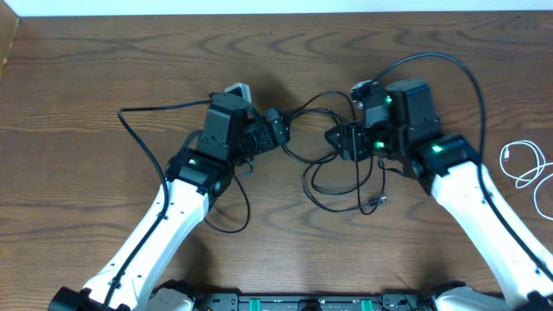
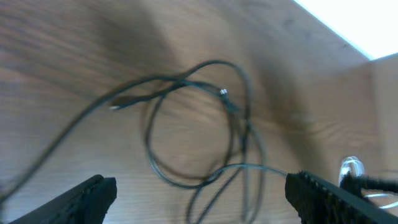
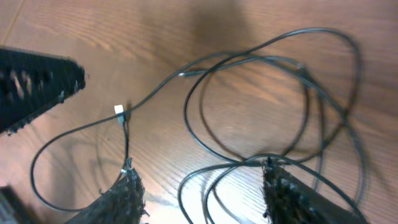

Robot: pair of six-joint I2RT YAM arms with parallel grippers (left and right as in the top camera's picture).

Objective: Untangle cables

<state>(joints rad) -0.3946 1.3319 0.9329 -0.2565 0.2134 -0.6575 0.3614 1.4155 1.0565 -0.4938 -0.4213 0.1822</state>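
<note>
I see a big brown wooden tabletop [image 1: 104, 60] with wavy grain lines. In the middle of it lies a messy tangle of black cables [image 3: 186, 106]. They are thin, smooth and bendy, and they curl in round loops that cross over each other.

My left arm [image 1: 164, 225] is on the left of the tangle and my right arm [image 1: 484, 216] is on the right of it. Both arms are white and smooth with black ends.

The left gripper [image 2: 202, 186] is near the left side of the tangle. Its two dark, bumpy fingers stand wide apart and hold nothing.

The right gripper [image 3: 199, 183] is right over the tangle. Its fingers are apart too, and they squeeze nothing. One black strand runs down to its left finger [image 3: 121, 196].

A thin white cable [image 1: 529, 173] lies in loose loops well off to the right of the tangle.

A tiny pale plug [image 3: 119, 110] sits at the left side of the tangle.
</note>
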